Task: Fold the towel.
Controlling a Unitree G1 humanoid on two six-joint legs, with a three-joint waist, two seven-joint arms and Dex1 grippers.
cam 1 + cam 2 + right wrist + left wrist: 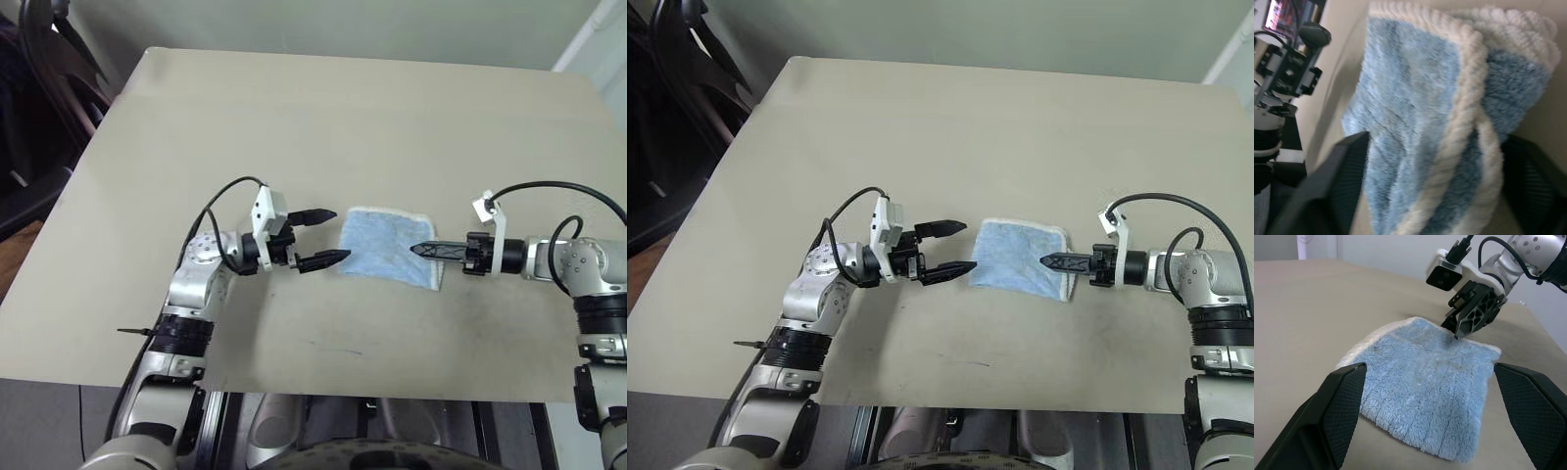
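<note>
The towel (387, 245), light blue with whitish edging, lies folded into a small rectangle in the middle of the tan table (294, 117). My left gripper (338, 235) hovers just left of it, pointing at it, open with nothing between its fingers. My right gripper (415, 249) reaches in from the right, its tips over the towel's right-hand edge. In the right wrist view the layered edge of the towel (1449, 98) lies between the two fingers, which stand apart on either side. The left wrist view shows the right gripper's tip (1457, 335) touching the towel's far edge.
The table's front edge runs close below both arms, and bare tabletop stretches behind the towel. Dark chairs (39, 69) stand off the table's back left corner. Black cables loop above each wrist.
</note>
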